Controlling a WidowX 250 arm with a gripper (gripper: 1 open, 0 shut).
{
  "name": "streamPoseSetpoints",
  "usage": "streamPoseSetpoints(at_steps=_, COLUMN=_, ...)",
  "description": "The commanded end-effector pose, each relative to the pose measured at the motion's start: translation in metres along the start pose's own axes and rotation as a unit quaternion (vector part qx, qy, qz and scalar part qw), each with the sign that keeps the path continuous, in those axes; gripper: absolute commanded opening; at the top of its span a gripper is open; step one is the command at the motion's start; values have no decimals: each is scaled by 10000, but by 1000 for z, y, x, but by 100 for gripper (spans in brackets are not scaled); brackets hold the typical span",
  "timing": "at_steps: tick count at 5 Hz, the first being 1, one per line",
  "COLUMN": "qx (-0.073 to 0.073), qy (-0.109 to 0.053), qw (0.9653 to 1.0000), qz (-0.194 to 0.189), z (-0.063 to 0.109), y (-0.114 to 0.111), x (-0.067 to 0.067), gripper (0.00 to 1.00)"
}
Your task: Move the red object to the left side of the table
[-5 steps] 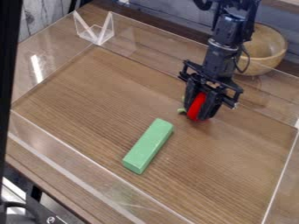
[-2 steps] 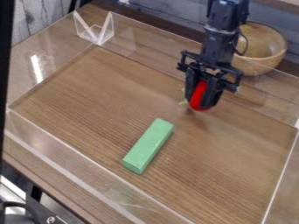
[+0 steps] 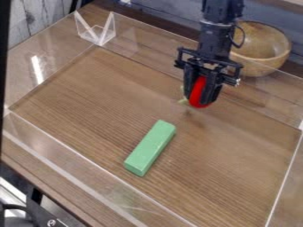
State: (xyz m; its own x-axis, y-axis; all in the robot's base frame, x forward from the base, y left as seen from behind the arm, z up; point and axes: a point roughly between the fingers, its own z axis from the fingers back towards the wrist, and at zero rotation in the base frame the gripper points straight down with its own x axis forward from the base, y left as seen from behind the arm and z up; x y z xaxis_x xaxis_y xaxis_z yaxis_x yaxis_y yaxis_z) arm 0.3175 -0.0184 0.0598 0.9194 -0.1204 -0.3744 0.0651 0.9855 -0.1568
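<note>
The red object [image 3: 203, 90] is a small bright-red toy fruit, held between the black fingers of my gripper [image 3: 204, 97]. It hangs a little above the brown wood-grain table [image 3: 95, 106], right of the middle. The gripper points steeply down and is shut on the fruit from both sides. The fruit's green stem sticks out on the left below the fingers.
A flat light-green block [image 3: 151, 146] lies on the table in front of the gripper. A wooden bowl [image 3: 261, 46] stands at the back right. Low clear acrylic walls [image 3: 48, 62] border the table, with a clear folded stand [image 3: 95, 31] at the back left.
The gripper has risen with the red object in it and shifted slightly toward the back and left. The green block and the bowl have stayed put.
</note>
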Motion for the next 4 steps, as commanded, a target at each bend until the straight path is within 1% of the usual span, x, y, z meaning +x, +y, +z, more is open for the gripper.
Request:
streamPoseSetpoints(at_steps=1, qx=-70, qy=-657, qw=9977, qz=164, z=39, y=-1, x=-2, gripper=0)
streamPoseSetpoints(at_steps=2, qx=-187, qy=-662, qw=9970, qz=362, z=38, y=1, x=-1, gripper=0)
streamPoseSetpoints(at_steps=3, qx=-314, qy=-675, qw=9955, qz=592, z=36, y=2, x=2, gripper=0)
streamPoseSetpoints(at_steps=4, qx=-480, qy=-732, qw=9927, qz=830, z=46, y=11, x=-4, gripper=0)
